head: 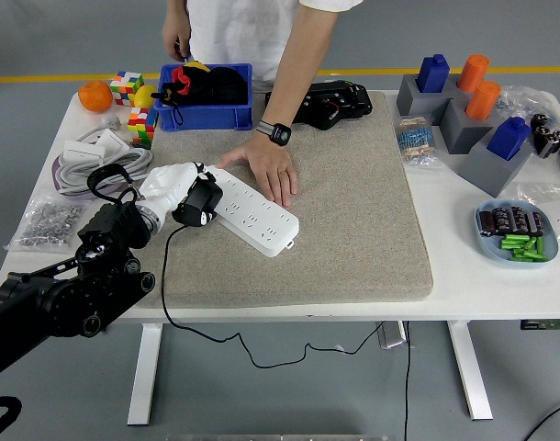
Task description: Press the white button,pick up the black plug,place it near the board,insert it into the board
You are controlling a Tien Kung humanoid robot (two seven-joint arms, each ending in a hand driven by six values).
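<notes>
A white power strip [254,215] lies slantwise on the grey felt mat [353,230]. My left hand [174,186], white-fingered on a black arm, is shut on the black plug [201,202]. The plug hangs at the strip's upper left end, touching or just above it, and its black cord [166,285] trails down over the table's front edge. A person's hand [269,170] rests flat along the upper edge of the strip, with a watch on its wrist. I cannot make out the white button. My right arm is out of the picture.
A blue bin [207,99] and a black device [326,103] stand at the back. Cubes, an orange [95,96], cables [87,161] and a bag of screws [46,223] crowd the left side. Grey blocks with coloured pegs [464,115] and a blue dish [519,234] stand at the right.
</notes>
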